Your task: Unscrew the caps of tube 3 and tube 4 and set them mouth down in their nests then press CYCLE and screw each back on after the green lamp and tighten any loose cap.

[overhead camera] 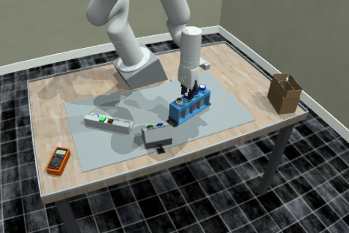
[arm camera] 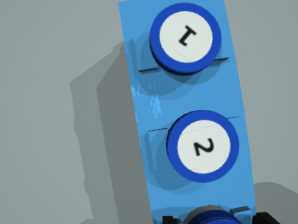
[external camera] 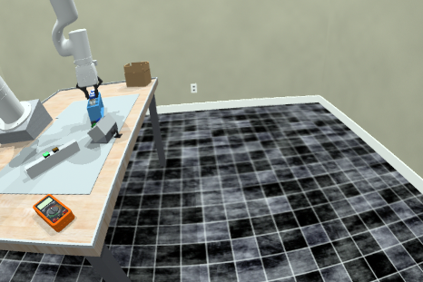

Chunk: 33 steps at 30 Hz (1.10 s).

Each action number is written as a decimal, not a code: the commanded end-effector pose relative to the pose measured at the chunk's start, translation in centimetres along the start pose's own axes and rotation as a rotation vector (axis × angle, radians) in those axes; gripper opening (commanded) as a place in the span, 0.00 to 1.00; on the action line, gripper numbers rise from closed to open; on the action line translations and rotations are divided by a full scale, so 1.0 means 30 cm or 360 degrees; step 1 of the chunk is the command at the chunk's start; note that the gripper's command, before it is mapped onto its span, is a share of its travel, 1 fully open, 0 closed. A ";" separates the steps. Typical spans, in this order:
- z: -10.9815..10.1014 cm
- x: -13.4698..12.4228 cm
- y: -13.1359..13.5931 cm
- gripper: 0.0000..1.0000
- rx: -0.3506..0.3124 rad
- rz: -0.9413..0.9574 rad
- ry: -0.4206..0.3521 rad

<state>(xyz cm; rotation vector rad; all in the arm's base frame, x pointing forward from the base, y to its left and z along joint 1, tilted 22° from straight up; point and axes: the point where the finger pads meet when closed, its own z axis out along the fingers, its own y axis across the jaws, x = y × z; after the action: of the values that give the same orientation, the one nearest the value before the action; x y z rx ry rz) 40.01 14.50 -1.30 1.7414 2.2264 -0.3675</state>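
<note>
My gripper (overhead camera: pixel 188 96) (external camera: pixel 92 95) (arm camera: pixel 215 219) is open, its fingers spread around the blue cap on tube 3 (arm camera: pixel 212 218), with small gaps beside it in the wrist view. Caps 1 (arm camera: pixel 185 37) and 2 (arm camera: pixel 203 146) sit on their tubes in the blue decapping station (overhead camera: pixel 175 115) (external camera: pixel 95 113) (arm camera: pixel 190 95). Tube 4 (overhead camera: pixel 179 100) stands uncapped. A blue-rimmed cap (overhead camera: pixel 95 115) lies in the left end nest of the cap tray (overhead camera: pixel 120 126) (external camera: pixel 59 160). The green lamp (overhead camera: pixel 102 119) (external camera: pixel 46 154) is bright; the amber lamp (overhead camera: pixel 110 120) is dark. Cap 3's tightness cannot be seen.
The grey key housing (overhead camera: pixel 157 135) (external camera: pixel 105 131) with the blue key (overhead camera: pixel 160 124) and green key (overhead camera: pixel 150 126) stands between tray and station. An orange multimeter (overhead camera: pixel 58 161) (external camera: pixel 53 211) lies at one table corner; a cardboard box (overhead camera: pixel 283 96) (external camera: pixel 137 74) stands at another.
</note>
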 end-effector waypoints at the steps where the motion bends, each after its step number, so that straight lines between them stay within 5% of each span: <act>1: -0.002 0.001 0.003 0.46 0.0020 -0.0326 0.0007; 21: -0.002 0.001 0.003 0.46 0.0017 -0.1472 0.0014; 31: -0.002 0.001 0.003 0.46 0.0017 -0.1500 0.0014; 32: -0.002 0.001 0.003 0.00 0.0017 -0.1500 0.0014; 33: -0.002 0.001 0.003 0.00 0.0017 -0.1500 0.0014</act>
<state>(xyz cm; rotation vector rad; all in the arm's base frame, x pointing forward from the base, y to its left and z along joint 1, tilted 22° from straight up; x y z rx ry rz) 40.01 14.52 -1.29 0.5742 2.8956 -0.5351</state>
